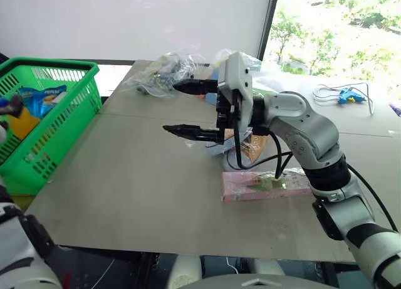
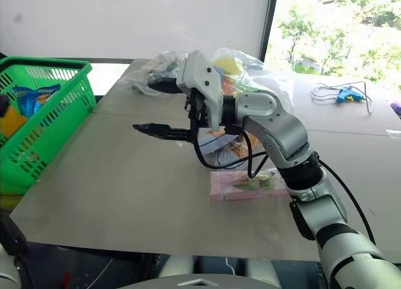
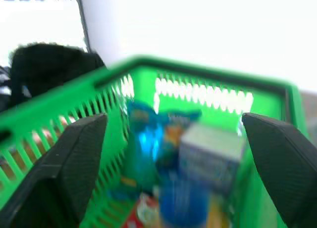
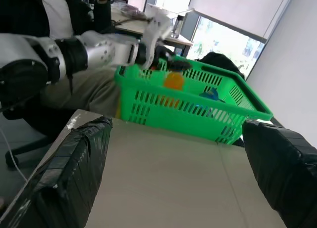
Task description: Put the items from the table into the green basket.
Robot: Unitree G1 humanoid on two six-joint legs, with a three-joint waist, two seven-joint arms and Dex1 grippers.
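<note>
The green basket (image 1: 69,123) stands off the table's (image 1: 138,195) left edge. My left gripper (image 3: 176,124) hangs open over it, with nothing between its fingers. Just below it, an orange-drink bottle (image 4: 174,81) shows inside the basket. My right gripper (image 1: 182,108) is open above the middle of the table and points left toward the basket. A long pink box (image 1: 266,184) lies on the table under the right forearm. The bagged orange sneakers (image 1: 247,148) sit partly hidden behind that gripper. Clear bags of small pieces (image 1: 163,73) lie at the far edge.
A blue snack bag (image 1: 44,98) and a pale box (image 3: 210,156) lie in the basket. A blue tool with a white cable (image 1: 348,96) sits at the table's far right. A person (image 4: 49,15) sits beyond the basket.
</note>
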